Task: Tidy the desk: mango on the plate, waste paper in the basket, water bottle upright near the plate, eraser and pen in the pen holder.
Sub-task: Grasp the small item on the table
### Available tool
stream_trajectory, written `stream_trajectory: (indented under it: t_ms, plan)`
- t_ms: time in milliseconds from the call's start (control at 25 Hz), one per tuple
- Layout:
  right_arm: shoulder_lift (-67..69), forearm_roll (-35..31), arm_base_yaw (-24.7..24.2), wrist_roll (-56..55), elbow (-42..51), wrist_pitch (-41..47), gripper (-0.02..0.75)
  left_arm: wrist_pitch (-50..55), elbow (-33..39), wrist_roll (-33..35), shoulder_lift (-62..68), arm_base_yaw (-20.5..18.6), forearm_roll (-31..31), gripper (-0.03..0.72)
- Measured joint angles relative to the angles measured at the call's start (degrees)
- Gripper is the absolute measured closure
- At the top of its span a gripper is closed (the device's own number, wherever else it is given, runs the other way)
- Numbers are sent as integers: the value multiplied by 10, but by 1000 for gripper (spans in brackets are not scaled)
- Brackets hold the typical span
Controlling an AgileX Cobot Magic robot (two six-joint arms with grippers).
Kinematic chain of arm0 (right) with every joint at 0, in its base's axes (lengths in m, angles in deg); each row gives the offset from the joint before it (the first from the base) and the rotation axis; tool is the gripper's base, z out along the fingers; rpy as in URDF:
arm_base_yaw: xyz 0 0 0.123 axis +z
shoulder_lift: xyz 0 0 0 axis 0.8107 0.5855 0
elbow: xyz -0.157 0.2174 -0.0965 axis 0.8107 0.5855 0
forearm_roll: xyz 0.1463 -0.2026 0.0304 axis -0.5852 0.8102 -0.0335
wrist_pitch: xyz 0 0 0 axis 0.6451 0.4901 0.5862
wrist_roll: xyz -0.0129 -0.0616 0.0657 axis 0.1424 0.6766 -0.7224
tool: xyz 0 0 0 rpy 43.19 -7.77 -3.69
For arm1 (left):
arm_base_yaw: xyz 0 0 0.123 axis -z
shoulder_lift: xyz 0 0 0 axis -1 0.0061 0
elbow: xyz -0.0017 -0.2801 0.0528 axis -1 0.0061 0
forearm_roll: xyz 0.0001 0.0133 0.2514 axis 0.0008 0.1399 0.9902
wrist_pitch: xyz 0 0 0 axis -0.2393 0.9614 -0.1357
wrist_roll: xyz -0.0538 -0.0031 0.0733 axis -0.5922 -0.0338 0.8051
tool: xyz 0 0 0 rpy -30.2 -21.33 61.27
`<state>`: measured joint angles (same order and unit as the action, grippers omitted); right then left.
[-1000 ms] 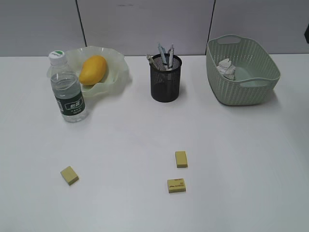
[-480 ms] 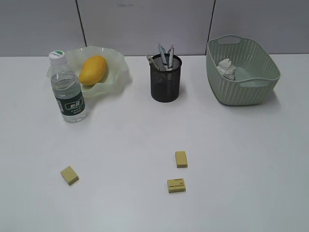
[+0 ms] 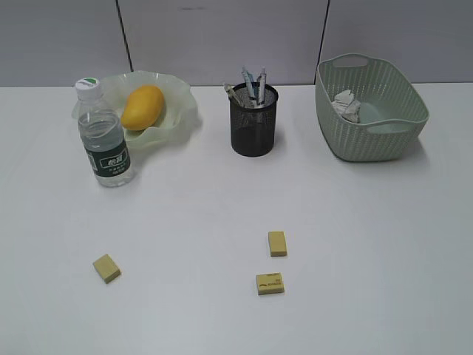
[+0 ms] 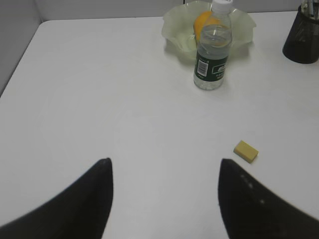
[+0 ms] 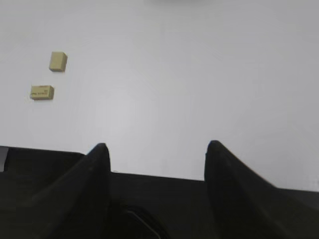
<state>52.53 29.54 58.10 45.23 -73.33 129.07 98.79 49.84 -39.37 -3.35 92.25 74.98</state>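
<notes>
Nothing has shifted over the last second; the worktop (image 3: 222, 200) scene is static. Mango (image 3: 142, 106) lies in plate (image 3: 181, 111), water bottle (image 3: 105, 137) upright just beside it, waste paper (image 3: 346, 103) in basket (image 3: 384, 137), pens in pen holder (image 3: 253, 122). Three erasers (image 3: 277, 243) remain well in front of the holder. Left claw (image 4: 164, 199) and right claw (image 5: 157, 174) both gape, empty. Erasers look like the remaining job.

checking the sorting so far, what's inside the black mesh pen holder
Several pens stand in the black wire-mesh pen holder, tops poking above its rim. No yellow eraser shows inside; its bottom is too dark behind the mesh to tell.
</notes>
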Motion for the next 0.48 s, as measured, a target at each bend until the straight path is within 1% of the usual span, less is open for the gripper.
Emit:
stream_trajectory:
  t_ms: [320, 480]
  plan:
    - [-165, 3, 0, 0, 52, -2, 260, 0, 0, 0, 0, 0, 0, 186]
    - [-239, 15, 0, 1, 84, -24, 260, 0, 0, 0, 0, 0, 0, 186]
